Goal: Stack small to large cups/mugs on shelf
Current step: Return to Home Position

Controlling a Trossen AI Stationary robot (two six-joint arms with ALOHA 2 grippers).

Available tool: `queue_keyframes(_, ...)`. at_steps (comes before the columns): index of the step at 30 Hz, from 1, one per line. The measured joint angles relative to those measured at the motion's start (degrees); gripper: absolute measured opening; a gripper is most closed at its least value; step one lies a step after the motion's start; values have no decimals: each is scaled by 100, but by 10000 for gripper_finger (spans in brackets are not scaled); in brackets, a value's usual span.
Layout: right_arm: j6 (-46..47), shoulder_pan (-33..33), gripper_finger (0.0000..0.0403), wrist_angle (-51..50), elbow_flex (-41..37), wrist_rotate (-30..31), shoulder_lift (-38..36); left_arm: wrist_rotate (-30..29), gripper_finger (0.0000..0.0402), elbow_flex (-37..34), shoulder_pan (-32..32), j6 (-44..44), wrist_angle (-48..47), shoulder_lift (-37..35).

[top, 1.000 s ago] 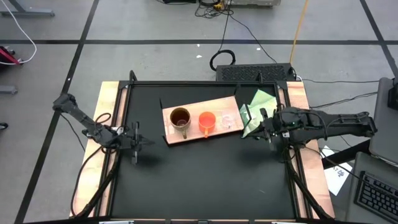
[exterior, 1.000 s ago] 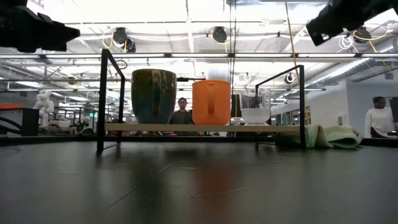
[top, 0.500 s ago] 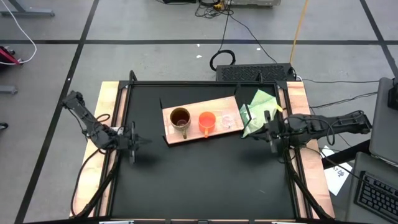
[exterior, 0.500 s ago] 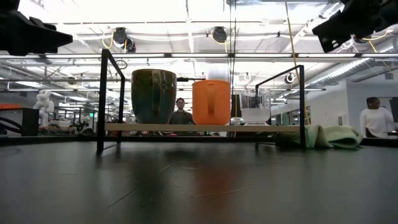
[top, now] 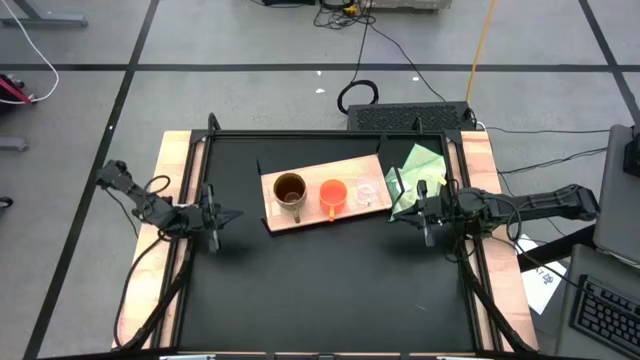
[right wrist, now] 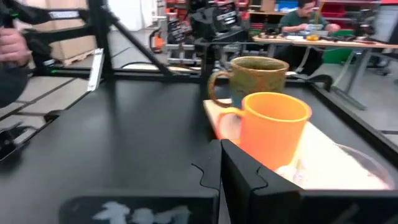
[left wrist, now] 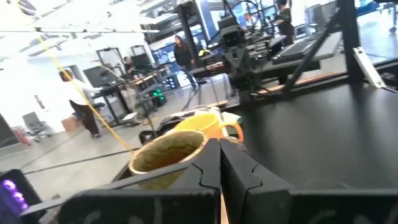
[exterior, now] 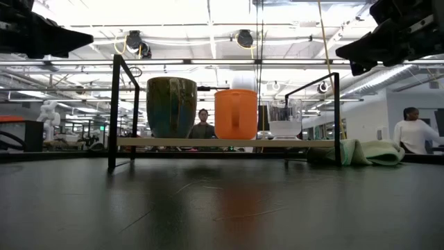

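Three cups stand in a row on the light-wood shelf (top: 325, 215): the brown-gold mug (top: 289, 190) at its left end, the orange cup (top: 333, 194) in the middle, and the clear cup (top: 368, 193) at its right end. In the low view, the mug (exterior: 171, 106), the orange cup (exterior: 236, 114) and the clear cup (exterior: 284, 119) rest on their bases on the board. My left gripper (top: 222, 216) is shut and empty, left of the shelf. My right gripper (top: 412, 215) is shut and empty, right of the shelf.
A light green cloth (top: 417, 175) lies bunched at the shelf's right end, near my right gripper. The shelf's black brackets (exterior: 118, 111) rise at its ends. The black tabletop (top: 330, 290) stretches in front of the shelf. People show in the room behind.
My left arm has drawn back a little toward the table's left edge, its gripper turned to face the shelf. My right arm has settled lower beside the green cloth. The three cups and the shelf have stayed where they were.
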Motion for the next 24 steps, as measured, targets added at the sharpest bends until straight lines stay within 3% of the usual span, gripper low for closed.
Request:
queue_keyframes(8,8,-723,0,97,0,-77,31,666,0,0,996,-142,-442,-431)
queue_keyframes(15,1,-1092,0,388,0,-1206,149,1719,0,0,1699,-409,-543,-430)
queue_keyframes(24,-44,-1098,0,560,-160,-1243,2,2554,0,0,2387,-829,-1079,-427)
